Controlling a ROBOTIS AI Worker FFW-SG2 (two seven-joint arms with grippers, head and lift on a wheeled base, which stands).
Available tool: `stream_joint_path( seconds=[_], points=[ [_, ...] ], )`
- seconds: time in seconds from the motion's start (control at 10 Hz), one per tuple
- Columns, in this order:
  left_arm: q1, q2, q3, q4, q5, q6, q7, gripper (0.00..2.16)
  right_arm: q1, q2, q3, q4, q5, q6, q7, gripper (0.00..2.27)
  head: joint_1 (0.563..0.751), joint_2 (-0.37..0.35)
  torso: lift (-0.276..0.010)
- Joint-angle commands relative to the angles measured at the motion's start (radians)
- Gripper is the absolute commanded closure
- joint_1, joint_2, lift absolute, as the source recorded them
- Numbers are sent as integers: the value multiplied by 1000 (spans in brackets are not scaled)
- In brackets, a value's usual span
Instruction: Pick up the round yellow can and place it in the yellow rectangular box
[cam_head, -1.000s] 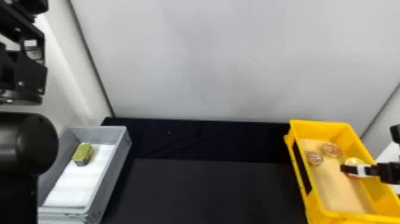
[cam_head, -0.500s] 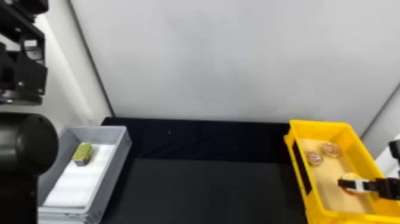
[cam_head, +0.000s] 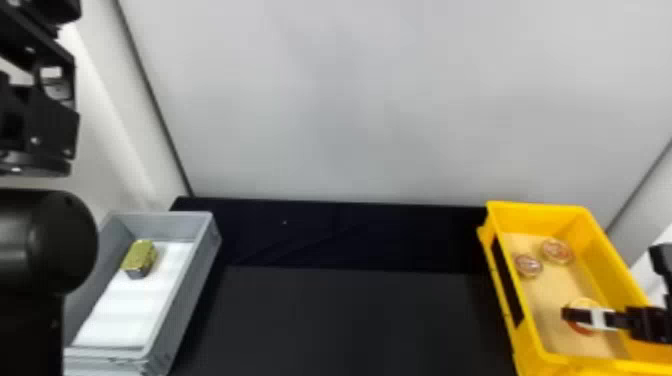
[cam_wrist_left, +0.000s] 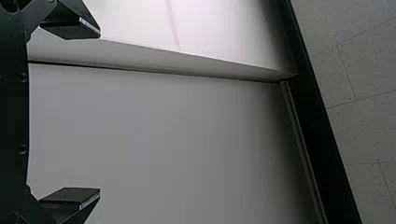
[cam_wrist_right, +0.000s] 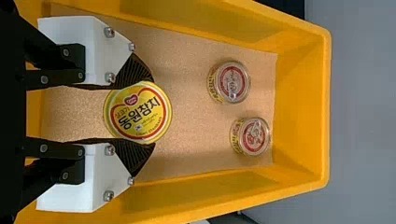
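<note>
Black table (cam_head: 350, 320) beside the yellow rectangular box (cam_head: 600, 255); inside, right gripper (cam_wrist_right: 154, 112) hugs the round yellow can (cam_wrist_right: 135, 114) by its sides, probably for level placing. Left gripper (cam_wrist_left: 99, 113)'s wide.

Left arm (cam_head: 47, 242) raised, jaws wide apart; right arm (cam_head: 652, 322) lowered, jaws part-closed.

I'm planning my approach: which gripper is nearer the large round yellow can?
Right. The right gripper holds the can between its fingers inside the yellow plastic box; the left gripper is open, facing a pale wall, well away.
</note>
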Motion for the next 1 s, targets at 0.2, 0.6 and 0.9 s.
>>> stream_joint_path(
  seconds=[0.2, 0.6, 0.9],
  points=[
    [1, 0, 2, 0, 0, 0, 0, 90, 1, -2, -1, -2, -49, 6, -23, 82, 663, 54, -2],
    [0, 0, 2, 0, 0, 0, -2, 90, 3, -3, -1, -25, -65, 5, -26, 28, 663, 54, -2],
    [4, -1, 6, 0, 0, 0, -2, 90, 23, 3, 16, -321, -106, 21, -107, 32, 663, 54, -2]
  ],
)
